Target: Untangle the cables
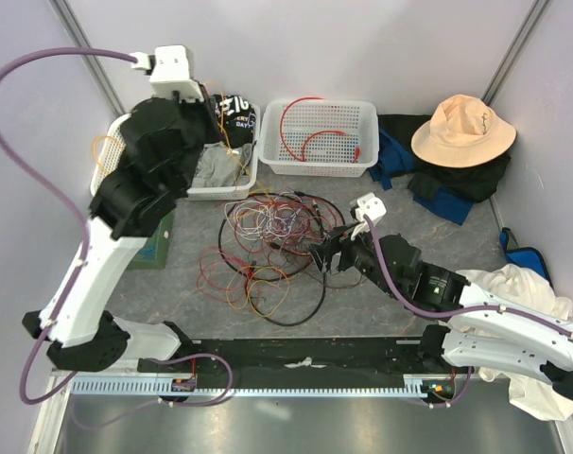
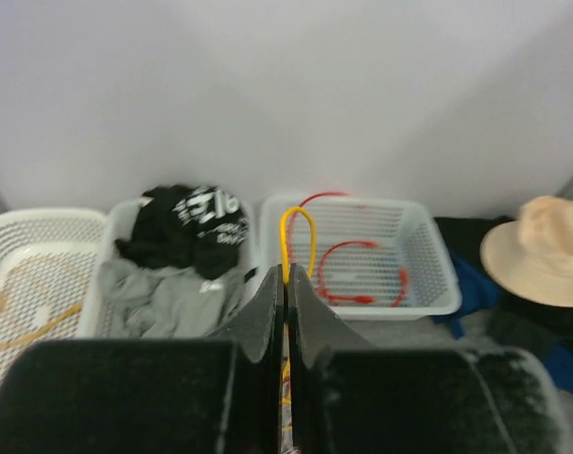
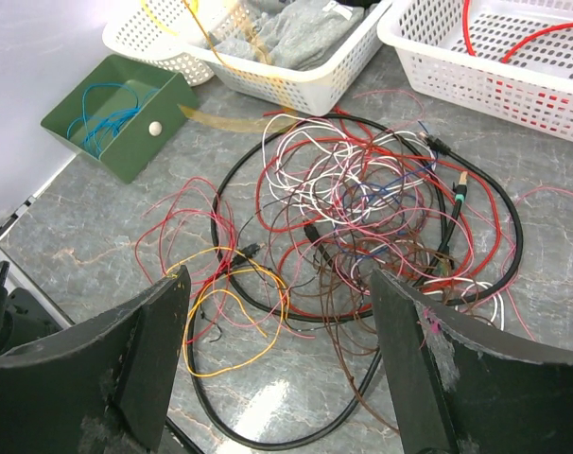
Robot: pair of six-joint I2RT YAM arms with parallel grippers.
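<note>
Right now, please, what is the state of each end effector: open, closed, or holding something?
Left end effector: closed on a yellow cable.
Right end effector: open, holding nothing, over the tangled cables.

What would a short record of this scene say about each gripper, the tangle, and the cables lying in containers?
left gripper: shut on a yellow cable
right gripper: open, over the tangle
tangle: many colours, heaped on the table
rightmost basket: red cables
green box: blue cable
</note>
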